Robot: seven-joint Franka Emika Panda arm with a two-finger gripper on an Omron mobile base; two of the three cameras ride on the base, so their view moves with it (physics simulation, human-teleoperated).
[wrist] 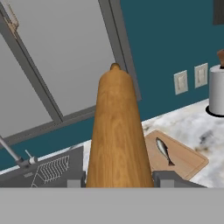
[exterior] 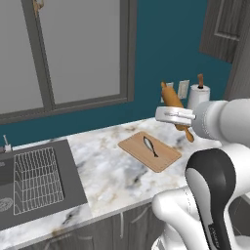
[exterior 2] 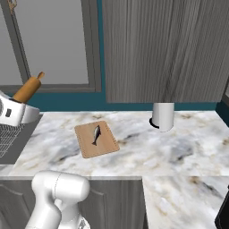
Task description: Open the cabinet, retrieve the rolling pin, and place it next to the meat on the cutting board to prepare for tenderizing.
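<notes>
Marble-patterned white and grey bench [exterior: 112, 171] runs along a teal wall, under a large window with a grey frame [exterior: 46, 83]. On the far left, a dark grey sink [exterior: 68, 166] is set into the bench, and a wire dish rack [exterior: 36, 178] stands inside it.

Near the middle of the bench lies a light brown wooden cutting board [exterior: 161, 158]. On this board lies the meat, a small silver-grey fish [exterior: 150, 145], along the middle of the board. The wood beside the fish is bare.

To the right of the board, the white claw [exterior: 181, 117] of the robot hangs in the air above the bench, higher than the board. Its jaws are clamped on the orange-tan wooden rolling pin [exterior: 172, 97], which they hold near its lower part. The pin stands tilted, its upper handle pointing up toward the window side, and it touches neither the board nor the bench. In the hand view the pin [wrist: 117, 135] rises between the two dark finger tips [wrist: 168, 178].

Behind it, a white paper towel roll [exterior: 198, 95] stands upright by the wall, close to two pale wall sockets [wrist: 190, 78]. On the far right, above, hangs the dark grey wood-grain cabinet [exterior 2: 165, 49]; in the left base view its door [exterior: 222, 27] stands swung open.
</notes>
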